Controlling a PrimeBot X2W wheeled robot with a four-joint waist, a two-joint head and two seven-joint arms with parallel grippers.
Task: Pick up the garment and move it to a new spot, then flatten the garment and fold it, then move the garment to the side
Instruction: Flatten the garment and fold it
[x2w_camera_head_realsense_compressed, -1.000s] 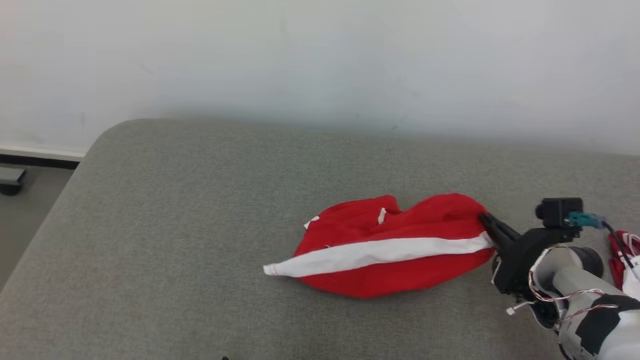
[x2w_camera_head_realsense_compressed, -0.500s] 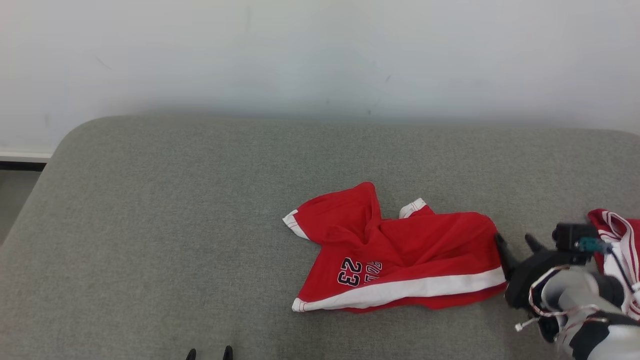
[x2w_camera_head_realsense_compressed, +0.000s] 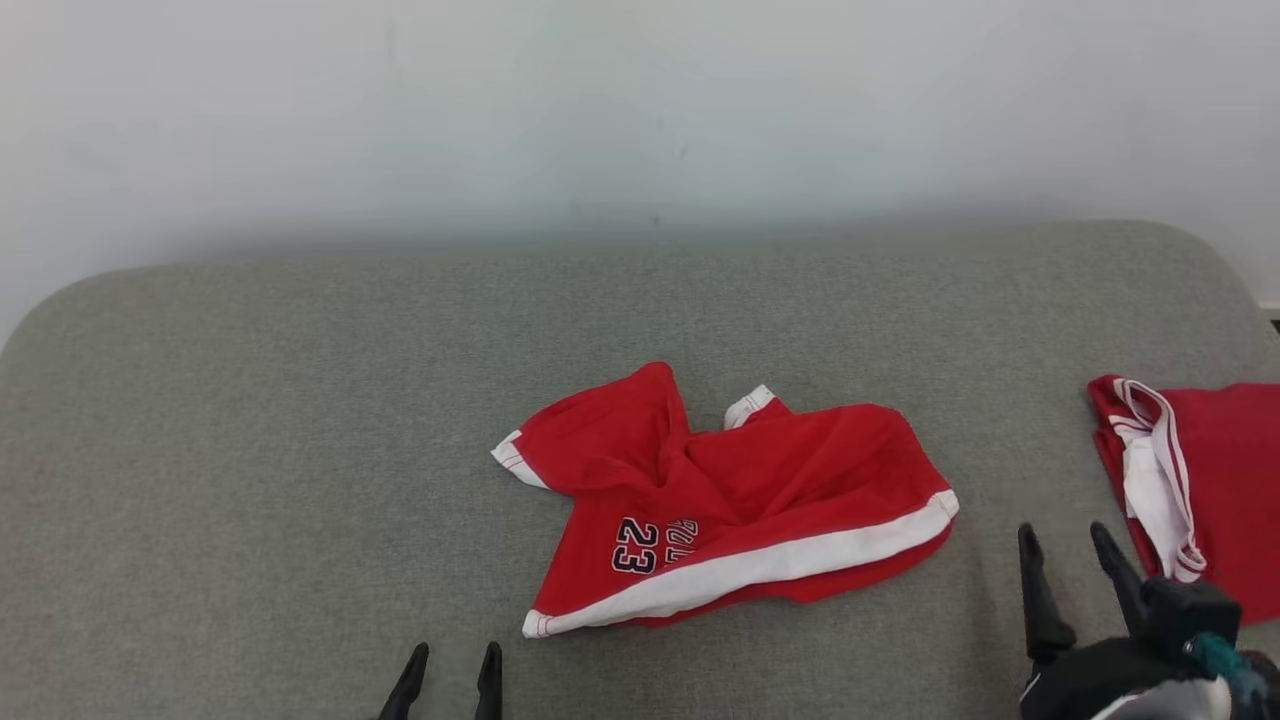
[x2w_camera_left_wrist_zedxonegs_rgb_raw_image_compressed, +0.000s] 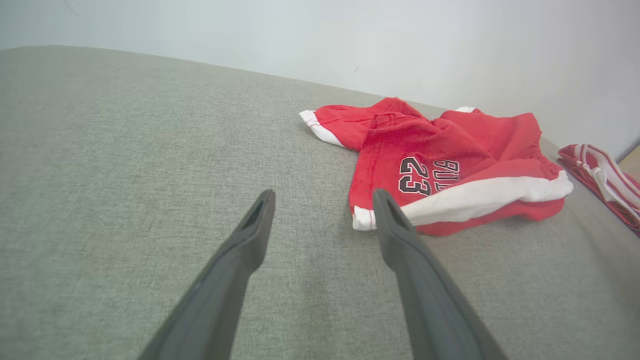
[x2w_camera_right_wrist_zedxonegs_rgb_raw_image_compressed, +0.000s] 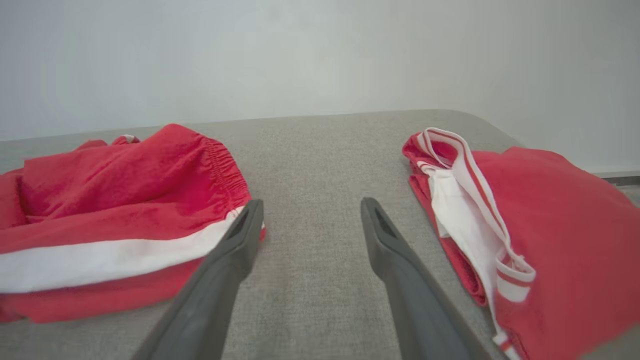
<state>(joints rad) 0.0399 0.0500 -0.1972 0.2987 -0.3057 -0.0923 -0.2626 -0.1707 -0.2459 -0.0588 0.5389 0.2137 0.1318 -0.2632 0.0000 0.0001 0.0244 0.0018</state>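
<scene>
The garment (x2w_camera_head_realsense_compressed: 740, 500) is a pair of red shorts with a white side stripe and a dark "23". It lies crumpled and loose near the middle of the grey padded surface (x2w_camera_head_realsense_compressed: 250, 450). My right gripper (x2w_camera_head_realsense_compressed: 1062, 532) stands open a little to the right of it, touching nothing. In the right wrist view the shorts (x2w_camera_right_wrist_zedxonegs_rgb_raw_image_compressed: 115, 220) lie just left of that gripper (x2w_camera_right_wrist_zedxonegs_rgb_raw_image_compressed: 312, 204). My left gripper (x2w_camera_head_realsense_compressed: 453, 652) is open at the bottom edge, in front of the shorts' left end. The left wrist view has the garment (x2w_camera_left_wrist_zedxonegs_rgb_raw_image_compressed: 450, 160) ahead and right of the left gripper (x2w_camera_left_wrist_zedxonegs_rgb_raw_image_compressed: 324, 196).
A second red garment with white striped trim (x2w_camera_head_realsense_compressed: 1200, 470) lies at the surface's right edge, close to my right gripper, and shows in the right wrist view (x2w_camera_right_wrist_zedxonegs_rgb_raw_image_compressed: 540, 220). A pale wall (x2w_camera_head_realsense_compressed: 640, 100) runs behind the surface. Bare grey surface spreads to the left.
My right gripper has opened, let go of the shorts and drawn back toward me. The shorts have settled crumpled with the "23" up. The head camera has turned right; my left fingertips have come into view.
</scene>
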